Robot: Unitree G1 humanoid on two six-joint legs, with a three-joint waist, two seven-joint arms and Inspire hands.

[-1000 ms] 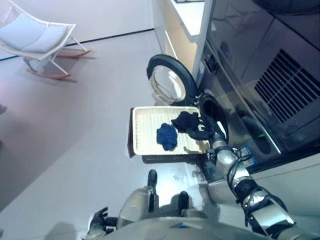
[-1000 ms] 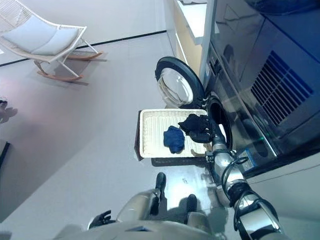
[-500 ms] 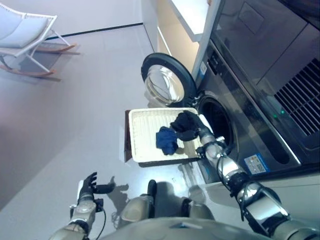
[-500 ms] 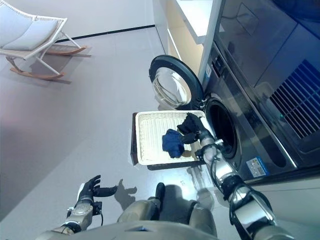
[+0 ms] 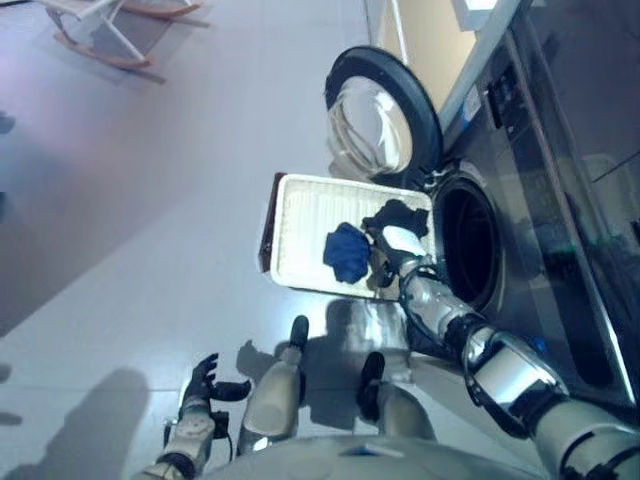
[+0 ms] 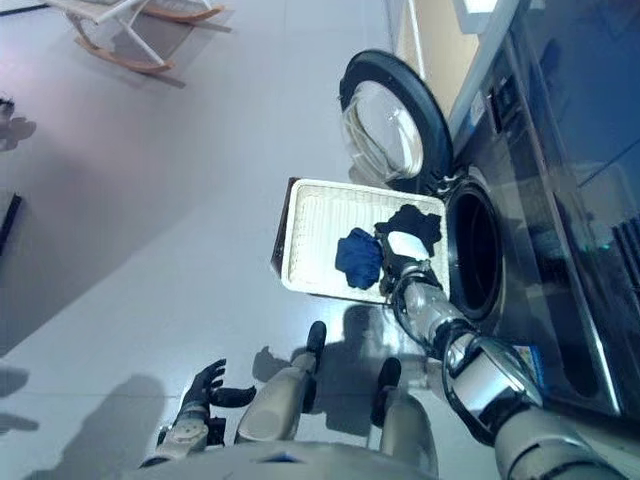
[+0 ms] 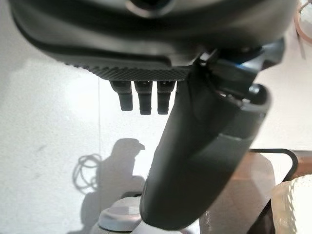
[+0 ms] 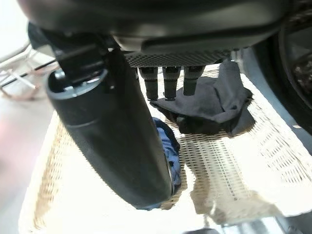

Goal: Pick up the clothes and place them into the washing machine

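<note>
A shallow wicker basket [image 5: 300, 215] rests on a low dark brown box [image 5: 266, 228] in front of the washing machine's open drum [image 5: 468, 248]. A blue garment [image 5: 346, 251] lies in the basket's middle. A black garment [image 5: 398, 214] lies at its corner nearest the drum. My right hand [image 5: 392, 252] hovers over the basket's near right part, open and empty, with the fingers [image 8: 165, 82] pointing at the black garment [image 8: 212, 103] and the blue garment [image 8: 169, 148] beside the thumb. My left hand [image 5: 204, 384] hangs low at the left over the floor, open and empty.
The machine's round door [image 5: 385, 108] stands swung open beyond the basket. The dark machine front [image 5: 560, 200] runs along the right. A white rocking chair [image 5: 105, 28] stands far off at the upper left. Open grey floor [image 5: 150, 200] lies left of the basket.
The camera has shifted. My right hand, which lay on the black garment, now sits back from it near the basket's front edge. Both garments stay in the basket.
</note>
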